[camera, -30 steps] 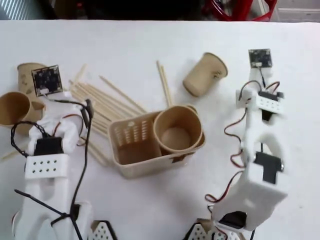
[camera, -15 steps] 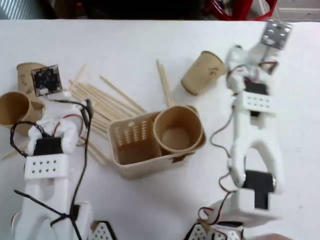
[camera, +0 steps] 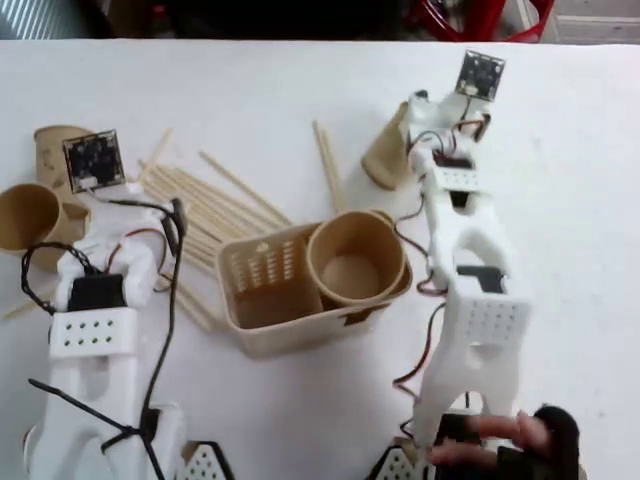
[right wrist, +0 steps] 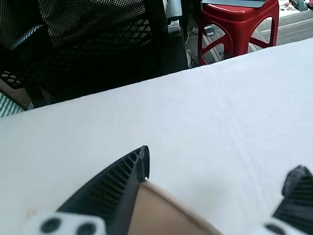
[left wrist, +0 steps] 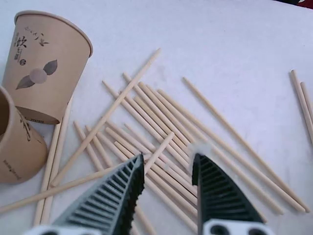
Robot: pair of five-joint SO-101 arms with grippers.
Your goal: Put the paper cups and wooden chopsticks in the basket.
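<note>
While our left tool (left wrist: 167,159) hangs spread above many wooden chopsticks (left wrist: 161,122), our right tool (right wrist: 221,161), spread, straddles one of four paper cups (camera: 385,155).

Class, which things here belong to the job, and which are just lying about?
Job: basket; cup inside it; cup on its side; two cups by the chopsticks.
Lying about: stool and chair behind the table.

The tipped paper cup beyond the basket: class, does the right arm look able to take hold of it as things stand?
Probably yes. The right gripper is open, the cup seems to lie between its jaws, and nothing else stands in the way.
</note>
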